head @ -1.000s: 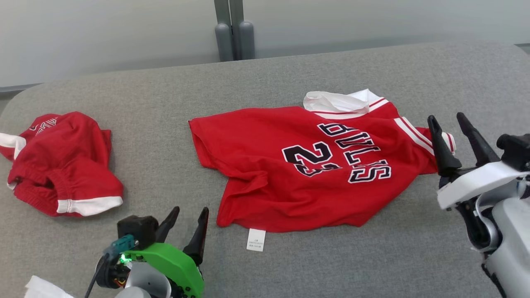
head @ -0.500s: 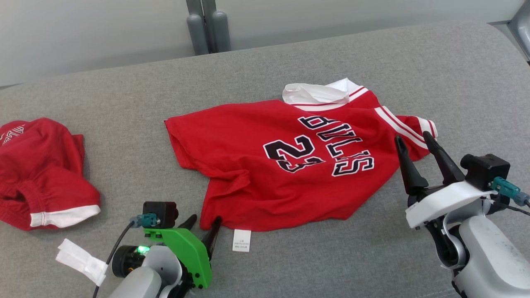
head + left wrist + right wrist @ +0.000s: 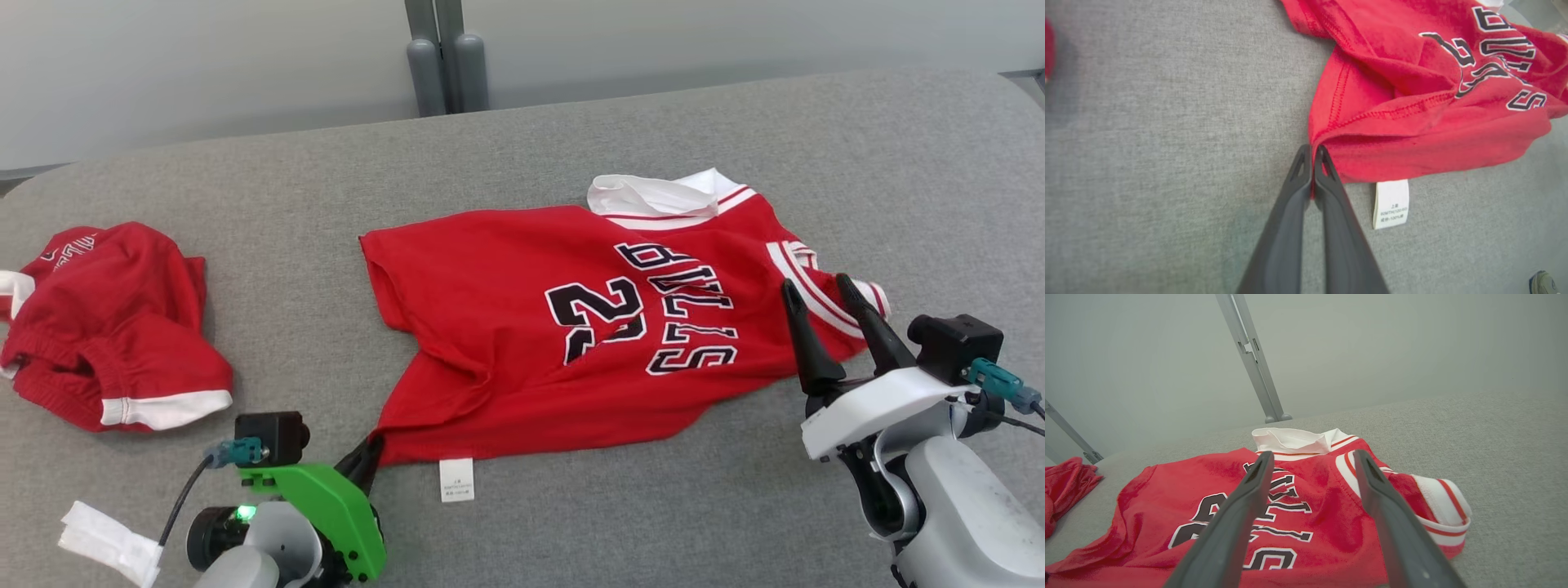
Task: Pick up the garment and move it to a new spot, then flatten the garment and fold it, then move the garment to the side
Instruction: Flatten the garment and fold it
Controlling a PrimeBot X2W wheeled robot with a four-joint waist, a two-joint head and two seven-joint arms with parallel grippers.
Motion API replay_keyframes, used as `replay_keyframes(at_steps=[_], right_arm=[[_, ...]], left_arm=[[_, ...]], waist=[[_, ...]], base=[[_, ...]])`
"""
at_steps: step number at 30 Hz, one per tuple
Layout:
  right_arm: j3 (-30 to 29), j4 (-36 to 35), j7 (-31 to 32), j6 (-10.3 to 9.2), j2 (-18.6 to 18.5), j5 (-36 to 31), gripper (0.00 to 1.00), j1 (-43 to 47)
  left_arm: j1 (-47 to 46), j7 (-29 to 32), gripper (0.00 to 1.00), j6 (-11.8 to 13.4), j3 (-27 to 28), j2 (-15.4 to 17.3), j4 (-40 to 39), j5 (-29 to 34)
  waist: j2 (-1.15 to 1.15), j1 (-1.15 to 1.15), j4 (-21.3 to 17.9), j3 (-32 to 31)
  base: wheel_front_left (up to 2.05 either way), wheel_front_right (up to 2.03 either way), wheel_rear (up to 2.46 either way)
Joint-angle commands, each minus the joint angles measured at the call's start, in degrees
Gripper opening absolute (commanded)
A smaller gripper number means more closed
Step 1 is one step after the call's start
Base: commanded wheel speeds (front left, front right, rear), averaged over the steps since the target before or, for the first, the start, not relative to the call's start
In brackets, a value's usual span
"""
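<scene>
A red jersey (image 3: 506, 327) with black "23" lettering and a white collar lies spread on the grey padded surface (image 3: 620, 131). My left gripper (image 3: 369, 454) is shut on the jersey's near left hem corner. In the left wrist view the gripper (image 3: 1312, 150) has its fingertips pressed together on the red hem (image 3: 1372, 122), beside the white care label (image 3: 1391, 203). My right gripper (image 3: 812, 284) stands open just above the jersey's right side, by the striped sleeve (image 3: 816, 273). In the right wrist view the gripper (image 3: 1313, 454) has its fingers apart over the jersey (image 3: 1327, 522), holding nothing.
Crumpled red shorts (image 3: 106, 327) with white trim lie at the far left. A white cloth strip (image 3: 106, 539) hangs by my left arm. Grey posts (image 3: 445, 69) stand behind the surface's far edge. A shoe (image 3: 1541, 281) shows on the floor.
My left gripper reached the hem corner, shut on it and drew it toward me, bunching the lower left of the jersey. The right gripper moved in over the sleeve. The camera shifted.
</scene>
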Motion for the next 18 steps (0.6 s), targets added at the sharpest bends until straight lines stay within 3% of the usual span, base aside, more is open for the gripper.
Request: replay_keyframes(at_steps=[1,9,10,11,12,18], right_arm=[[-0.21,0.2,0.1,0.01,-0.36,0.3,1.0,0.9],[-0.83,-0.01,1.11,0.01,-1.04,0.33,1.0,0.9],[-0.85,-0.09,1.2,0.01,-1.15,0.33,1.0,0.91],[-0.88,-0.17,1.26,0.01,-1.3,0.36,1.0,0.98],[-1.03,-0.23,1.32,0.01,-1.53,0.31,1.0,1.15],[-2.87,-0.5,1.68,0.01,-2.55,0.1,1.0,2.65]], left_arm=[[1.49,0.63,0.0,0.91,0.38,1.12,-1.36,-0.49],[7.55,2.5,0.0,5.38,1.79,4.12,-6.83,-1.21],[7.97,1.99,0.15,5.97,2.02,4.24,-7.07,-0.88],[8.21,1.37,0.84,6.31,2.19,4.39,-7.33,-0.55],[8.61,0.46,1.0,6.41,2.46,4.36,-7.8,-0.5],[10.82,-5.76,1.0,7.5,4.42,5.32,-12.32,1.17]], waist=[[0.0,0.0,1.24,-0.43],[0.0,0.0,3.03,-0.37],[0.0,0.0,3.1,-0.37],[0.0,0.0,3.11,-0.37],[0.0,0.0,3.08,-0.38],[0.0,0.0,2.61,-0.62]], base=[[0.0,0.0,0.0],[0.0,0.0,0.0],[0.0,0.0,0.0],[0.0,0.0,0.0],[0.0,0.0,0.0],[0.0,0.0,0.0]])
